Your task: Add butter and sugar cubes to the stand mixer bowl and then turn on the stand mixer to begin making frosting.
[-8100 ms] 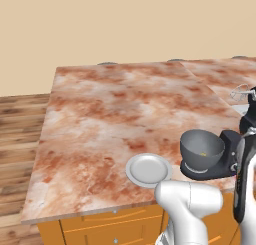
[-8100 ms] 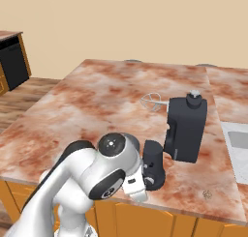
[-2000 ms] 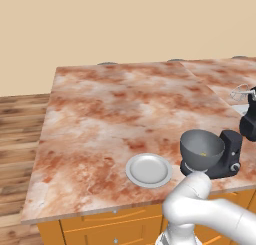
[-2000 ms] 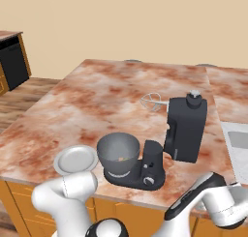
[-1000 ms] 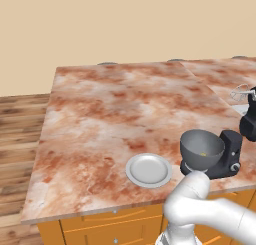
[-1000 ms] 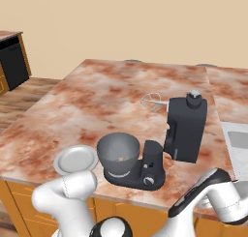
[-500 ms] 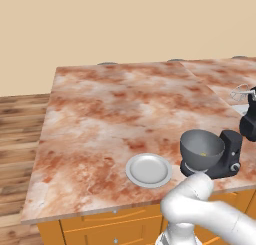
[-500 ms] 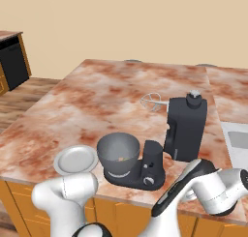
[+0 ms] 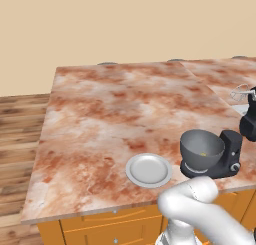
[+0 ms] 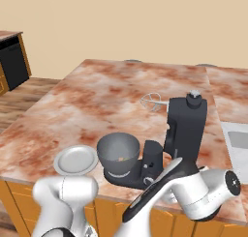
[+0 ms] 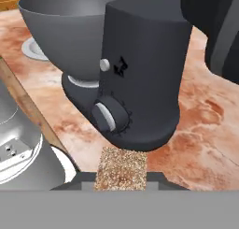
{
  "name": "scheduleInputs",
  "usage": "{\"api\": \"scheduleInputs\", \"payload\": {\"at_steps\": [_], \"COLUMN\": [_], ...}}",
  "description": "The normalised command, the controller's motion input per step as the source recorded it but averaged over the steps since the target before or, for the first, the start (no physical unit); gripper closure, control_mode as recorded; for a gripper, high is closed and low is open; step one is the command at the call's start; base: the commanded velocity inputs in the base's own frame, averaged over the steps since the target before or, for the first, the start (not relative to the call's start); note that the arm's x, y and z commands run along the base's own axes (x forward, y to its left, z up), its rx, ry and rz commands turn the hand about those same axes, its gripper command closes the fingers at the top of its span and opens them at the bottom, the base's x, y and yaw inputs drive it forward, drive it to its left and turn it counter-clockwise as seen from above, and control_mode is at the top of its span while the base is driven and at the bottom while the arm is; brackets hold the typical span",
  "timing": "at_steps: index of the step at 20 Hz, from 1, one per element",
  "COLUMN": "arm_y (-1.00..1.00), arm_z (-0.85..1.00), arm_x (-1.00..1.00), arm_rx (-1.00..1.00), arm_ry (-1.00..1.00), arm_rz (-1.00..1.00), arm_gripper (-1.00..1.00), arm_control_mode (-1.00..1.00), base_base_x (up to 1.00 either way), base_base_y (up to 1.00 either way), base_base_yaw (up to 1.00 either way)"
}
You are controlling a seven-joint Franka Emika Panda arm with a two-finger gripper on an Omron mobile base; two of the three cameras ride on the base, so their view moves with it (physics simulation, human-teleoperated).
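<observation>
The stand mixer (image 10: 181, 129) stood near the front edge of the counter (image 9: 110, 109), with the stand mixer bowl (image 9: 201, 148) on its base and a small yellow piece, probably the butter (image 9: 202, 154), inside. In the hand view a brown grainy cube (image 11: 121, 168) sat between the jaws, which were narrowly parted and seemed closed on it. The side knob (image 11: 108, 116) lay directly ahead of them, just beyond the cube, and the bowl was further up and to the left.
</observation>
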Motion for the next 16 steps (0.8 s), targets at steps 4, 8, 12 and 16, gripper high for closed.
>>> {"api": "scheduleInputs", "payload": {"at_steps": [4, 8, 12, 16], "arm_y": [0.55, 0.73, 0.86, 0.89], "arm_z": [0.58, 0.63, 0.58, 0.46], "arm_x": [-0.49, -0.28, -0.07, 0.00], "arm_rx": [-0.03, -0.06, -0.07, -0.07], "arm_ry": [-0.07, -0.04, -0.01, 0.00], "arm_rz": [0.04, 0.06, 0.09, 0.08], "arm_gripper": [1.00, 1.00, 1.00, 1.00], "arm_control_mode": [-1.00, -1.00, -1.00, -1.00], "base_base_x": [0.00, 0.00, 0.00, 0.00], "base_base_y": [0.00, 0.00, 0.00, 0.00], "base_base_yaw": [0.00, 0.00, 0.00, 0.00]}}
